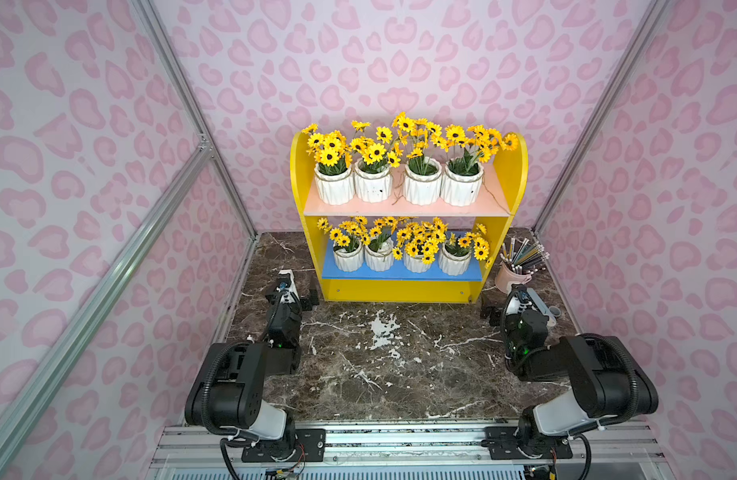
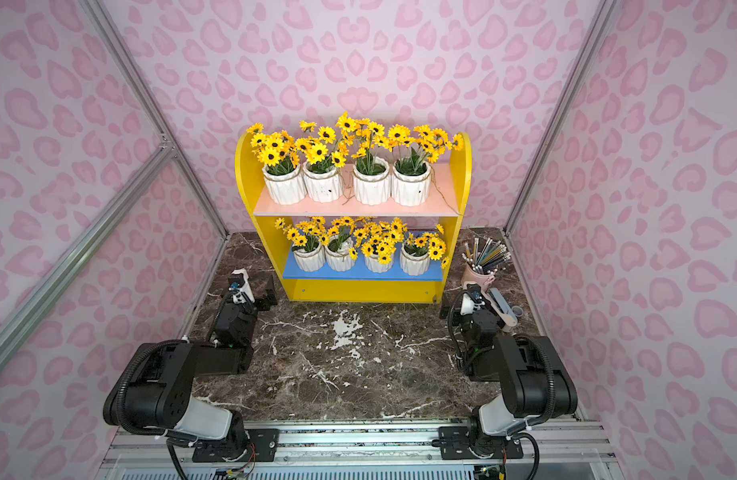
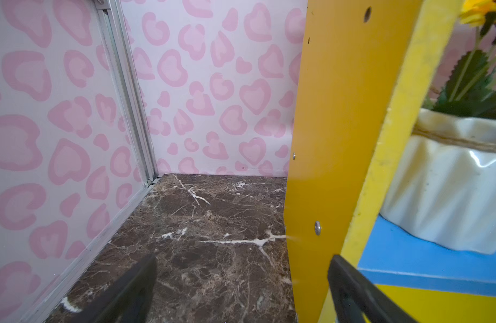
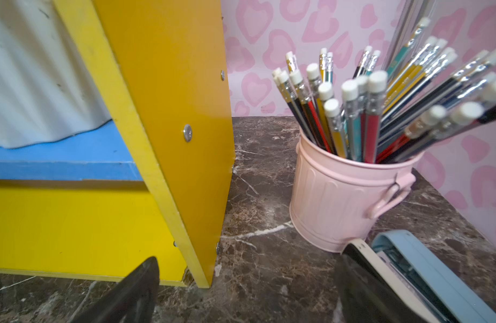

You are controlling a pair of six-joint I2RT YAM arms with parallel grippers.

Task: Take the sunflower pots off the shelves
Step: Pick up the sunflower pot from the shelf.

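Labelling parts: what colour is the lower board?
Lower board is blue; clearest in a top view.

A pink cup (image 4: 339, 195) of pencils (image 4: 350, 117) stands just beside the shelves (image 4: 171, 98).

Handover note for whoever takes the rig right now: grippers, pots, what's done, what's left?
Left gripper: open, empty, low by the shelves.
Right gripper: open, empty, low, facing the gap between shelves and pink pencil bucket.
Sunflower pots: four on the pink upper board, four on the blue lower board.
Done: no pot taken off.
Left: all eight, to the marble tabletop.
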